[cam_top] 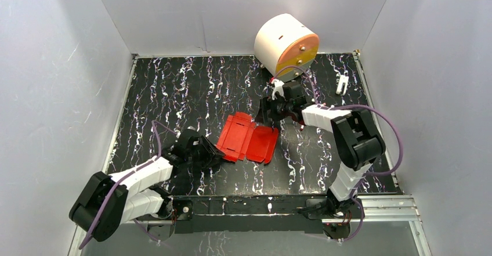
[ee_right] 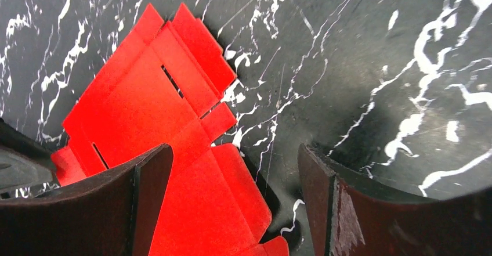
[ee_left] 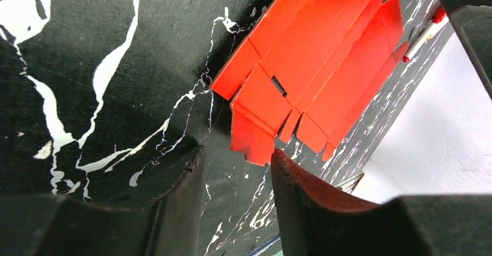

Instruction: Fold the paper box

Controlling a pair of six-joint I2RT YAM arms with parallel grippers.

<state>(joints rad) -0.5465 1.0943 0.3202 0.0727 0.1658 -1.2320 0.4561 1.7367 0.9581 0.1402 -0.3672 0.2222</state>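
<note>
Paper box (cam_top: 246, 140): red sheet, lay unfolded and flat at mid-worktop (cam_top: 174, 93), between both claws. Left claw (ee_left: 237, 154): stood part-open, empty, just short of a corner flap. Right claw (ee_right: 235, 151): gaped wide, empty, over the opposite edge. Handling judged best: pin one panel, lift along its crease.

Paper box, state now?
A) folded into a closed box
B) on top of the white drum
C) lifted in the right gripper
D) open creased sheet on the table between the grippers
D: the paper box lies spread open, flaps showing, on the table between the left gripper and the right gripper, both with jaws apart.
</note>
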